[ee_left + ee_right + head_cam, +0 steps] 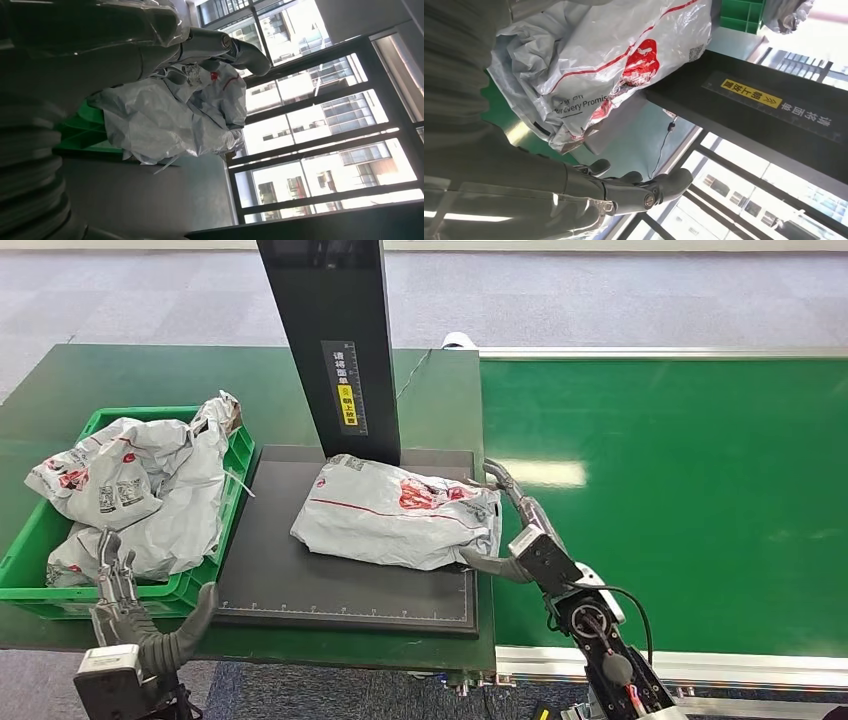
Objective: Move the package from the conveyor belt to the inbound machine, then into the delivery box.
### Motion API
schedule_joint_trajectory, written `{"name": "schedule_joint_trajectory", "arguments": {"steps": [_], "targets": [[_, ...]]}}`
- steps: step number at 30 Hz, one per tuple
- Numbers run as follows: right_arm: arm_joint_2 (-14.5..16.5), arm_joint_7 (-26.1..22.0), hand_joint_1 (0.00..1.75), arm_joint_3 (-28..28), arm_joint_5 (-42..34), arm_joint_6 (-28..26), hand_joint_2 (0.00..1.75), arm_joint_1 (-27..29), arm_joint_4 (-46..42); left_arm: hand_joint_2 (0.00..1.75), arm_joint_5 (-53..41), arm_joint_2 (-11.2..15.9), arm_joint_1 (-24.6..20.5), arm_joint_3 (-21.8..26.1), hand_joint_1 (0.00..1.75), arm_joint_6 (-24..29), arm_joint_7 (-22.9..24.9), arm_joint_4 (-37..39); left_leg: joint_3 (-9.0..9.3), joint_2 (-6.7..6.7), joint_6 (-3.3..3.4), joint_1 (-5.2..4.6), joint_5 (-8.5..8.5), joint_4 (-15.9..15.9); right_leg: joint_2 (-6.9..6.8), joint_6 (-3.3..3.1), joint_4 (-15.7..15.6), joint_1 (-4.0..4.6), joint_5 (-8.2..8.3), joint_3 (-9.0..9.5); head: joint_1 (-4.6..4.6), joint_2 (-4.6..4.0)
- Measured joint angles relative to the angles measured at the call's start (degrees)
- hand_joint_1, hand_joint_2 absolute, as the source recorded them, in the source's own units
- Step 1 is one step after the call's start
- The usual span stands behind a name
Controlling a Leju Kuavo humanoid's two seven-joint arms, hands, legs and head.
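The grey package (395, 515) with red print lies flat on the black platform (300, 585) of the inbound machine, at the foot of its dark column (330, 340). My right hand (515, 530) spans the package's right end, with the fingers (624, 190) stretched out along the far side and the thumb at the near edge; nothing is pinched. The right wrist view has the package (599, 60) close beside that hand. My left hand (130, 610) is held upright with fingers apart, empty, in front of the green delivery box (30, 575).
The green box holds crumpled grey bags (140, 490), which also appear past my left hand's fingers (220, 47) as grey bags (165, 115). The green conveyor belt (680, 490) runs off to the right of the platform, with a metal rail along its near edge.
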Motion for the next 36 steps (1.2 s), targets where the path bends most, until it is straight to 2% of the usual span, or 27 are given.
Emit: {"name": "schedule_joint_trajectory", "arguments": {"steps": [11, 16, 19, 23, 27, 31, 36], "targets": [[0.34, -0.14, 0.0, -1.13, -0.14, 0.0, 1.75, 0.8, -1.33, 1.75, -0.14, 0.7, 0.19, -1.22, 0.0, 0.09, 0.14, 0.01, 0.0, 0.0, 0.0, 0.01, 0.0, 0.0, 0.0, -0.01, 0.0, 0.01, 0.0, 0.0, 0.01, 0.0], [1.41, -4.11, 0.0, -2.89, -6.35, 0.04, 1.75, 2.46, -3.21, 1.75, -8.52, 2.18, -1.82, -3.03, 0.0, -1.74, 5.41, 1.89, 0.01, -0.06, 0.0, 0.0, 0.01, 0.01, -0.04, 0.0, -0.01, 0.0, 0.0, -0.03, 0.01, 0.0], [2.66, -5.27, 0.0, -4.31, -10.71, 0.3, 1.75, 4.85, -6.79, 1.75, -15.27, 2.87, -6.99, -4.93, 0.0, -3.54, 8.7, 6.74, 0.02, -0.12, -0.01, 0.01, 0.04, 0.01, -0.11, -0.01, -0.01, 0.01, 0.01, 0.02, 0.01, 0.0], [4.69, -4.17, 0.0, -5.33, -12.27, 0.45, 1.75, 7.79, -11.27, 1.75, -25.0, 2.15, -14.6, -8.04, 0.0, -5.55, 13.87, 12.95, 0.05, -0.06, -0.03, 0.01, 0.08, 0.01, -0.09, -0.04, 0.0, 0.01, 0.05, 0.03, 0.0, 0.0], [6.66, -3.56, 0.0, -5.9, -12.95, 1.28, 1.75, 8.51, -12.47, 1.75, -33.54, 0.36, -22.67, -12.3, 0.0, -9.13, 18.18, 19.42, 0.04, -0.12, 0.0, -0.01, 0.11, 0.04, -0.12, -0.03, 0.0, 0.0, 0.07, 0.02, -0.01, 0.0], [7.69, -3.38, 0.0, -6.69, -13.9, 2.0, 1.75, 7.98, -12.49, 1.75, -38.96, -2.34, -31.81, -18.84, 0.0, -13.27, 21.02, 28.09, 0.03, -0.1, 0.03, -0.03, 0.12, 0.06, -0.11, 0.01, 0.0, -0.03, 0.12, 0.07, 0.0, 0.0], [8.2, -3.19, 0.0, -7.44, -14.03, 2.38, 1.75, 7.97, -12.5, 1.75, -41.03, -5.17, -38.26, -24.28, 0.0, -14.07, 22.15, 35.9, 0.01, -0.08, 0.02, -0.02, 0.11, 0.07, -0.09, 0.0, 0.0, -0.02, 0.13, -0.01, -0.02, 0.0]]}}
